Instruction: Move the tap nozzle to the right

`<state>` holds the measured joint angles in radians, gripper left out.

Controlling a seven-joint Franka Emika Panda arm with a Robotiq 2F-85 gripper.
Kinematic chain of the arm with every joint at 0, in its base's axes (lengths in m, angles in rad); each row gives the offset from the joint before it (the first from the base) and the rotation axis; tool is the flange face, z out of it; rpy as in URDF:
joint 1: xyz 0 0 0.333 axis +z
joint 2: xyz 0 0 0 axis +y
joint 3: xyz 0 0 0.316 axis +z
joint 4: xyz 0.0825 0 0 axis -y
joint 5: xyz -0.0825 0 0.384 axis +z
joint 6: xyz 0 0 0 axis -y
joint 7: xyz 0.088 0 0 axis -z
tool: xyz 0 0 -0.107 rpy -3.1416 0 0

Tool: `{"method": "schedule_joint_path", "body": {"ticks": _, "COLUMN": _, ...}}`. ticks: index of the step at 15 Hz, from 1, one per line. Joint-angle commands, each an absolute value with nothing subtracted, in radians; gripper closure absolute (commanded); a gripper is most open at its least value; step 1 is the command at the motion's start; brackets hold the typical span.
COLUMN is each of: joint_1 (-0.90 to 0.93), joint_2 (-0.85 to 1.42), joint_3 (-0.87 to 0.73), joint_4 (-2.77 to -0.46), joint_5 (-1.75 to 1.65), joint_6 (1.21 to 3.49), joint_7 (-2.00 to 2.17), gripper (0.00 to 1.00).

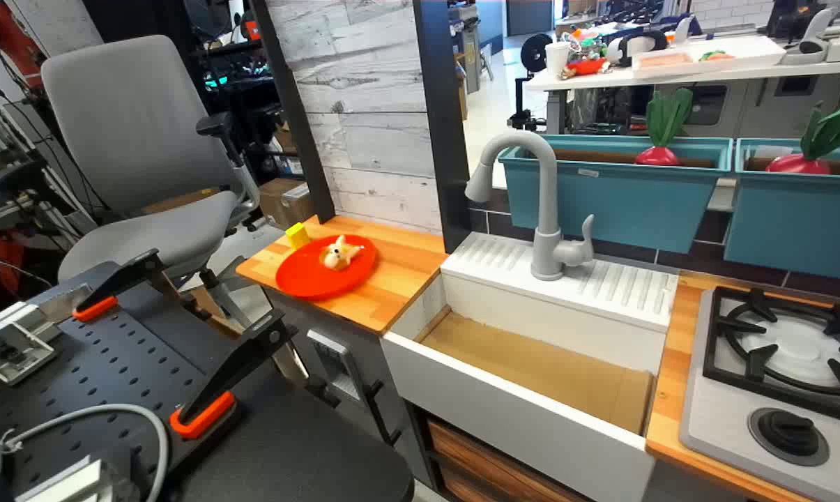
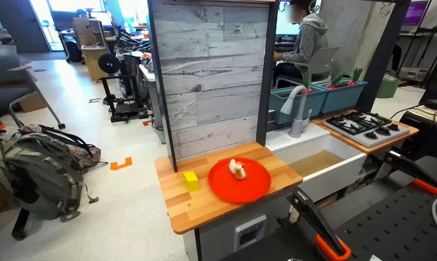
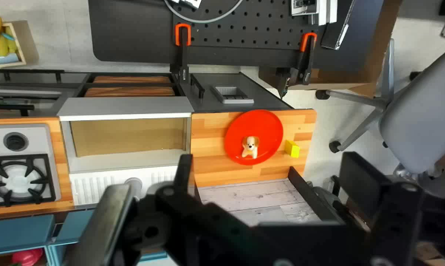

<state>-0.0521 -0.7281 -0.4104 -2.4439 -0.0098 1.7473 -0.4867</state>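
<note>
The tap nozzle (image 1: pixel 547 188) is a matte grey faucet with an arched spout, standing upright behind the sink. Its downturned tip points left, over the ribbed white ledge, in both exterior views; it also shows in an exterior view (image 2: pixel 300 108). Its small lever (image 1: pixel 587 240) is on the right of its base. In the wrist view only part of the tap nozzle (image 3: pixel 134 184) shows, the rest hidden behind the left finger. My gripper (image 3: pixel 268 159) is wide open with nothing between its fingers. It appears only in the wrist view, high above the counter; the arm is out of both exterior views.
A white sink (image 1: pixel 517 397) lies in front of the tap. A red plate (image 1: pixel 301 268) with a toy dog (image 1: pixel 337 254) and a yellow block (image 1: pixel 297 236) are on the left counter. Teal planters (image 1: pixel 615 202) stand close behind the spout. A stove (image 1: pixel 733 397) is right. A plank wall (image 1: pixel 371 104) rises left.
</note>
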Motion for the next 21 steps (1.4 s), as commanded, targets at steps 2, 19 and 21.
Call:
{"method": "schedule_joint_path", "body": {"ticks": 2, "joint_1": -0.073, "joint_2": -0.721, "joint_3": -0.395, "joint_4": -2.441, "joint_5": 0.002, "joint_6": 1.746, "joint_7": -0.498, "gripper": 0.00}}
{"method": "schedule_joint_path", "body": {"ticks": 19, "joint_1": -0.061, "joint_2": -0.639, "joint_3": -0.402, "joint_4": -2.428, "joint_5": 0.037, "joint_6": 1.815, "joint_7": -0.463, "gripper": 0.00}}
{"method": "schedule_joint_path", "body": {"ticks": 21, "joint_1": -0.051, "joint_2": -0.570, "joint_3": -0.403, "joint_4": -2.420, "joint_5": 0.084, "joint_6": 1.904, "joint_7": -0.442, "gripper": 0.00}}
